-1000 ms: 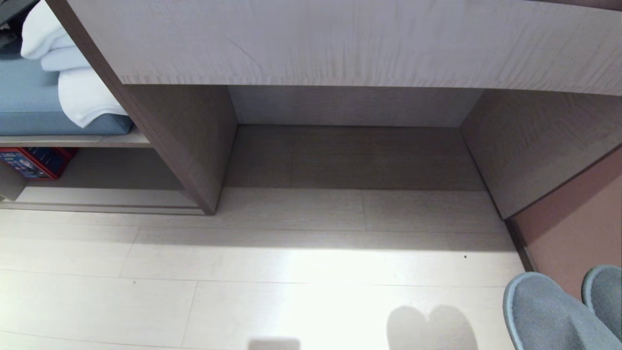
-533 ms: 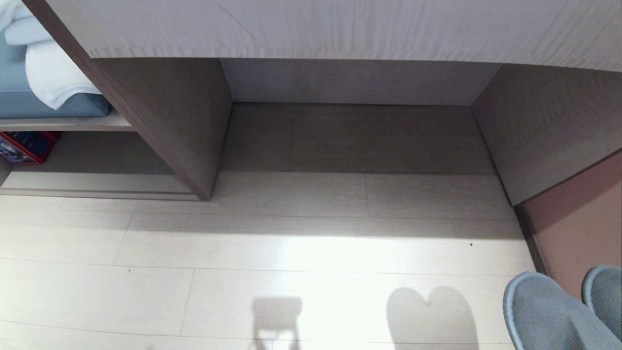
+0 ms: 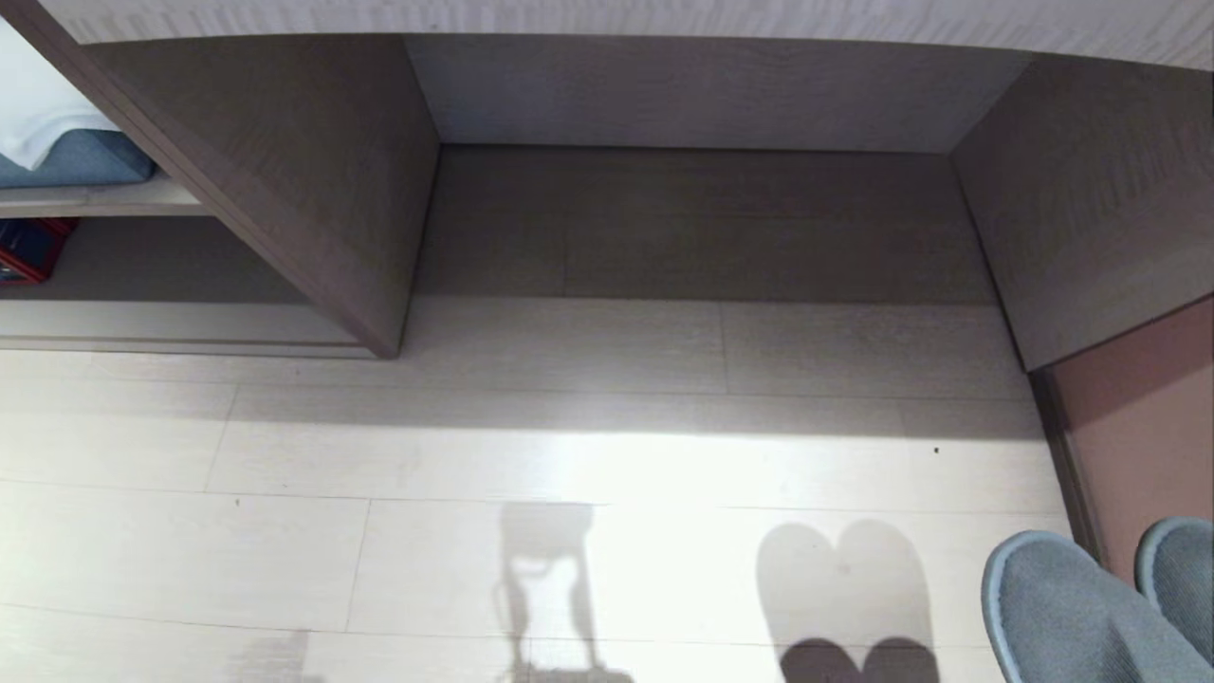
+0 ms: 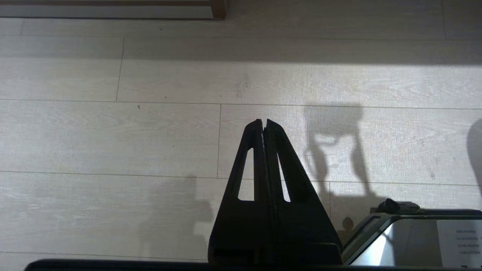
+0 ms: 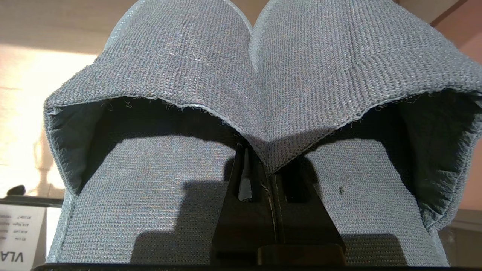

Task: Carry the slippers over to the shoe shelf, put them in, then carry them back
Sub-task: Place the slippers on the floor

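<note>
Right hand (image 5: 269, 177) pinched the soft grey-blue cloth slippers (image 5: 241, 98) together; left hand (image 4: 264, 122), pressed together, hung over pale plank floor (image 4: 113, 131).

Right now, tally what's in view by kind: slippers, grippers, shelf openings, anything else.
Slippers: 2, grey-blue, side by side, pinched in the right gripper
Grippers: 2, right shut on the slippers, left gripper shut and holding nothing, over the floor
Shoe shelf: 1 opening
Blue cushion: 1
Red box: 1
Total: 7
</note>
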